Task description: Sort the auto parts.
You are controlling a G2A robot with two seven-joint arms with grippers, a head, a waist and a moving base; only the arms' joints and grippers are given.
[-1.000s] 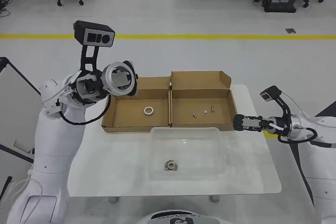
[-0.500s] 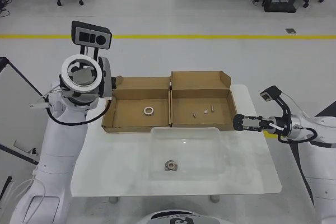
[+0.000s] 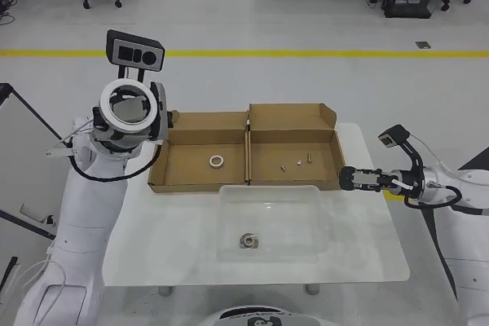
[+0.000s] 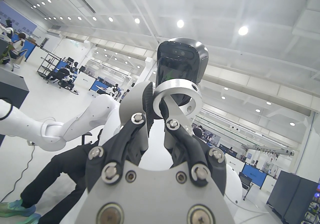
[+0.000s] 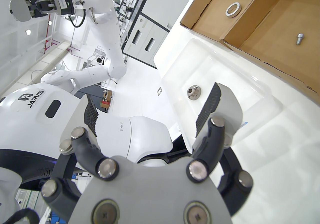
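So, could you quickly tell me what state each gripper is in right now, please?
Left gripper: closed on a metal ring.
Right gripper: open, holding nothing.

Bare tabletop (image 3: 367,244) lay open right of the clear bin (image 3: 269,188), whose low walls ringed the flanged bushing (image 3: 248,240); upright walls and a shared divider (image 3: 247,155) fenced the two cardboard boxes (image 3: 196,187), open from above
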